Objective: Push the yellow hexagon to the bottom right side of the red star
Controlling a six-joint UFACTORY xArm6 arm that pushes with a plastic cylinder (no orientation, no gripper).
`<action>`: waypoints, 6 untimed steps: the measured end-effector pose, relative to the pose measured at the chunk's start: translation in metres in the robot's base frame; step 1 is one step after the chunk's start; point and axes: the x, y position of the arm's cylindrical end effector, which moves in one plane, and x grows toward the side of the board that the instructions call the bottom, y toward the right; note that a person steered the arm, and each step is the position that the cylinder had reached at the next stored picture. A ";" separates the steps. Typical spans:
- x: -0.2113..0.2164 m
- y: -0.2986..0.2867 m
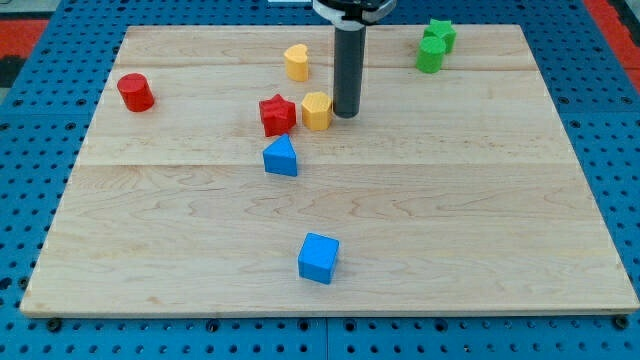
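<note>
Looks down at a slant from beyond the near edge of the wooden board (330,215), facing toward its far edge. Set far enough back to take in the whole board, with the blue pegboard surface (620,130) showing round its left, right and near sides. Only this one view given, so nothing shared with another.

Pale wooden board (480,250) on a blue perforated surface (30,100), evenly lit, red corners beyond.
</note>
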 end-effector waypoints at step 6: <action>0.055 0.004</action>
